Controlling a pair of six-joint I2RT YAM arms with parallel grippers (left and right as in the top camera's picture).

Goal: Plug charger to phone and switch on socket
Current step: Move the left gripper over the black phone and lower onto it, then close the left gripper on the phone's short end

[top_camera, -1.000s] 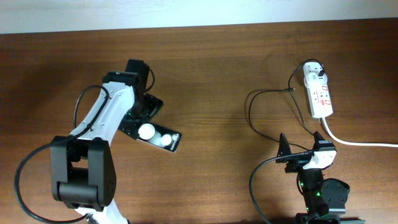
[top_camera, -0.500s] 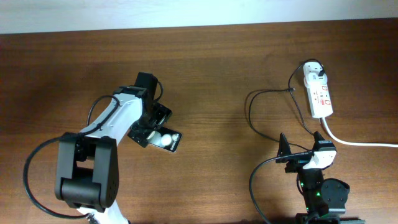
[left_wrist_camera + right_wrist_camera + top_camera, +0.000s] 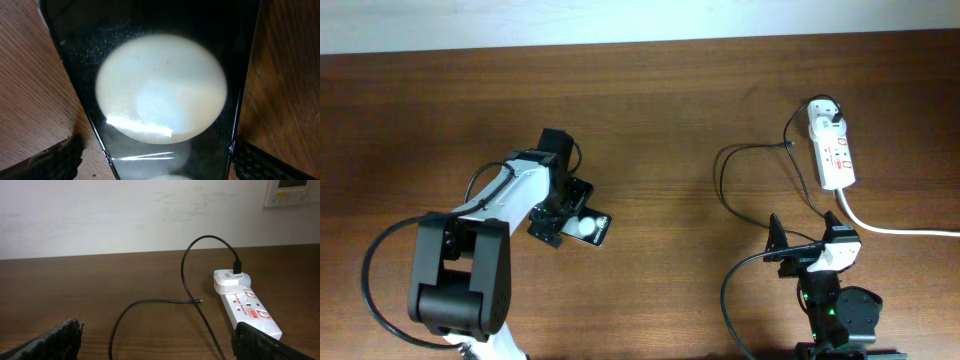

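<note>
The phone (image 3: pixel 598 231) lies flat on the wooden table, left of centre, and its glossy black face with white round discs on it fills the left wrist view (image 3: pixel 160 90). My left gripper (image 3: pixel 560 212) is low over it, open, with a finger on each side of the phone's width (image 3: pixel 159 161). The charger (image 3: pixel 722 185) loops across the table from its plug in the socket (image 3: pixel 834 152). Its loose connector tip (image 3: pixel 200 300) lies on the wood. My right gripper (image 3: pixel 806 246) is open and empty near the front edge, facing the socket (image 3: pixel 247 305).
The socket's thick white lead (image 3: pixel 900 229) runs off to the right edge. A pale wall (image 3: pixel 125 215) stands behind the table's far edge. Bare wood lies between the phone and the charger loop.
My left gripper has moved down over the phone's left end, shifting only slightly. The phone, charger and right arm have not moved.
</note>
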